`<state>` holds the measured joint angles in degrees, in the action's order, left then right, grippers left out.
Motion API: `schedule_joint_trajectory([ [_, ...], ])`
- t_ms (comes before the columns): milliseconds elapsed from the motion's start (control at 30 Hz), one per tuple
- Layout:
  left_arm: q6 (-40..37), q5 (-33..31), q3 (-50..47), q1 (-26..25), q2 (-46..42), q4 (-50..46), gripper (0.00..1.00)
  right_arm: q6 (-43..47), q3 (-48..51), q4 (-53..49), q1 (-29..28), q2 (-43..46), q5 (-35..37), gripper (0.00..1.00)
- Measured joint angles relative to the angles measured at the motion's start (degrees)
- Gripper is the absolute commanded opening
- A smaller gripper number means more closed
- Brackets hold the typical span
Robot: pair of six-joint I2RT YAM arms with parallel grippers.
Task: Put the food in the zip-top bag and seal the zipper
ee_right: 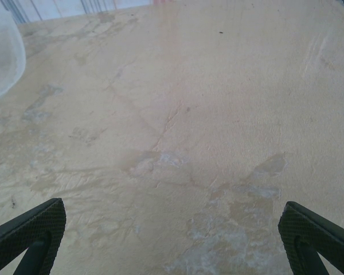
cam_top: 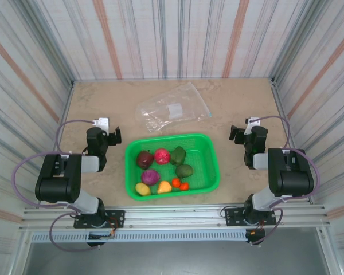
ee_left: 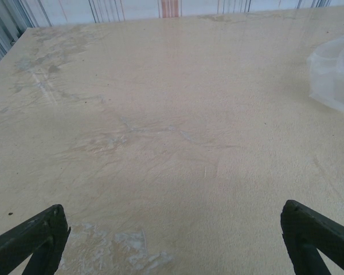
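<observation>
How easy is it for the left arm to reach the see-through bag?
Probably yes, quite easy. The left gripper is open and empty, and the bag lies on bare table ahead and to its right, beyond the basket. Nothing stands between them.

A green basket (cam_top: 212, 166) holds food (cam_top: 161, 155) in dark red, pink, purple, yellow, orange, red and two greens. The clear zip-top bag (cam_top: 155, 114) bears a white label patch (cam_top: 175, 109). The worktop (cam_top: 241, 103) is mottled beige, the walls (cam_top: 160, 34) striped grey, white and rust; left hand (cam_top: 116, 136) and right hand (cam_top: 235, 133) are black.
</observation>
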<state>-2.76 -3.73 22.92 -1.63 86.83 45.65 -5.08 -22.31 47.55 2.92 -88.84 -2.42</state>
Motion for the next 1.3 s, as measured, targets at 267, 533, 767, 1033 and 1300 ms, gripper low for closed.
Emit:
schedule_joint_trajectory([
  [267, -0.02, 0.48, 0.00, 0.07, 0.00, -0.04, 0.99, 0.00, 0.00, -0.02, 0.00, 0.00, 0.00, 0.99],
  [533, -0.46, 4.33, 0.04, 0.31, -2.43, -3.43, 0.99, 0.07, -1.79, -6.54, -0.61, 2.27, 1.64, 0.99],
  [767, 0.92, -4.94, 3.76, -2.10, -15.47, -13.55, 0.99, -1.27, -18.21, -25.49, -7.10, 15.10, 7.15, 0.99],
  [1033, 10.21, -6.27, 25.51, -8.61, -22.21, -31.93, 0.99, -2.19, -33.59, -39.21, -34.49, 26.47, 11.47, 0.99],
  [1300, 11.06, -11.43, 40.74, -33.62, -30.60, -56.52, 0.99, -5.84, -40.87, -61.61, -48.98, 33.68, 17.22, 0.99],
])
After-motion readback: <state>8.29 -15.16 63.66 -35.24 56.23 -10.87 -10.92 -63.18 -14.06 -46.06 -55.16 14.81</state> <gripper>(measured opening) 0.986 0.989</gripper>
